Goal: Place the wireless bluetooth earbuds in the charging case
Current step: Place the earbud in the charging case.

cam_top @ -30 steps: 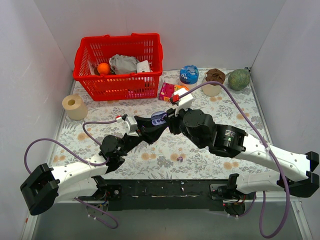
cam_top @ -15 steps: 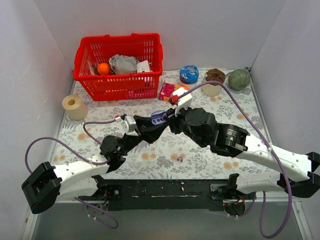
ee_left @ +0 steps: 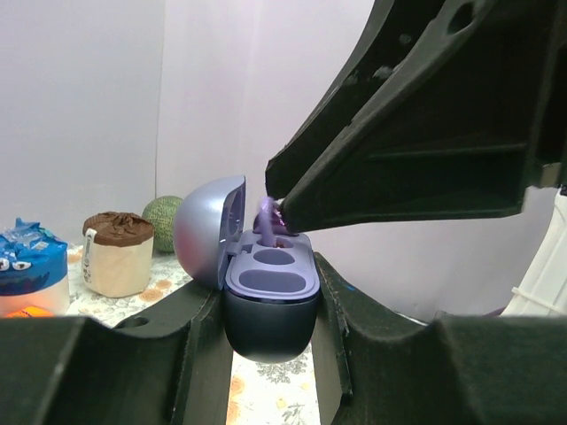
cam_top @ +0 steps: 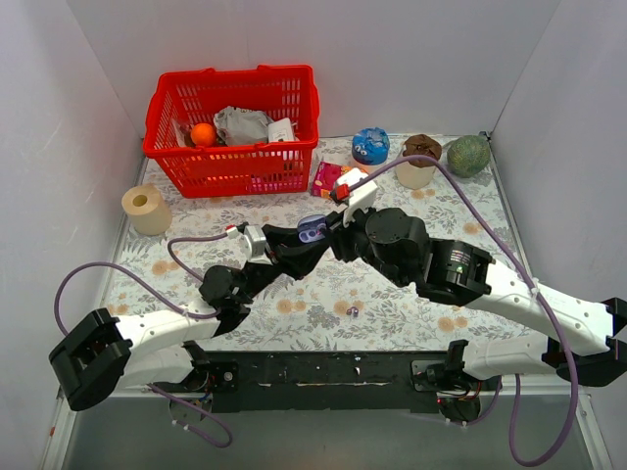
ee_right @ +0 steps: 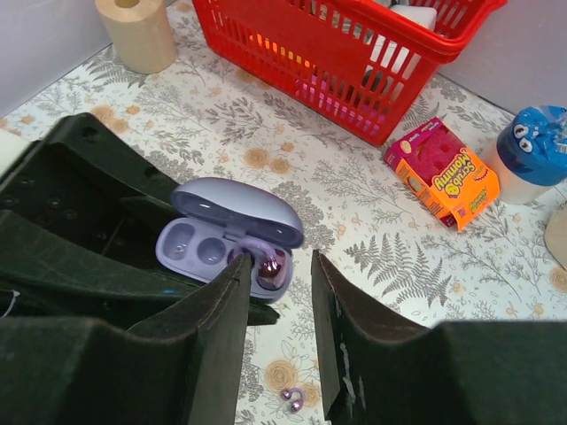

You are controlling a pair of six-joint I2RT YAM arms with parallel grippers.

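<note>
Left pincer was clenched on the charging case, one finger on each flank. It held the case upright and off the table, just left of centre in the left wrist view. The lid stood open, tipped back toward the left of that frame.

One earbud stood in the pocket at the case's right end, near the middle of the right wrist view. From the left wrist its upper part rose above the pocket's rim. I could not tell whether it was fully seated.

Right pincer was released, its jaws parted just above that pocket and the gap wider than the bud. The bud lay at the tip of the left-hand finger in the frame. The right-hand finger stood apart from it.

The second earbud lay loose on the floral table cover at the bottom centre of the right wrist view, well apart from the case.

Other things noted in the right wrist view:
- red basket, along the top
- paper roll, upper left
- pink and orange box, right of centre
- blue cup, at the right edge

In the top view, a brown-topped cup and a green round thing stood at the upper right.
</note>
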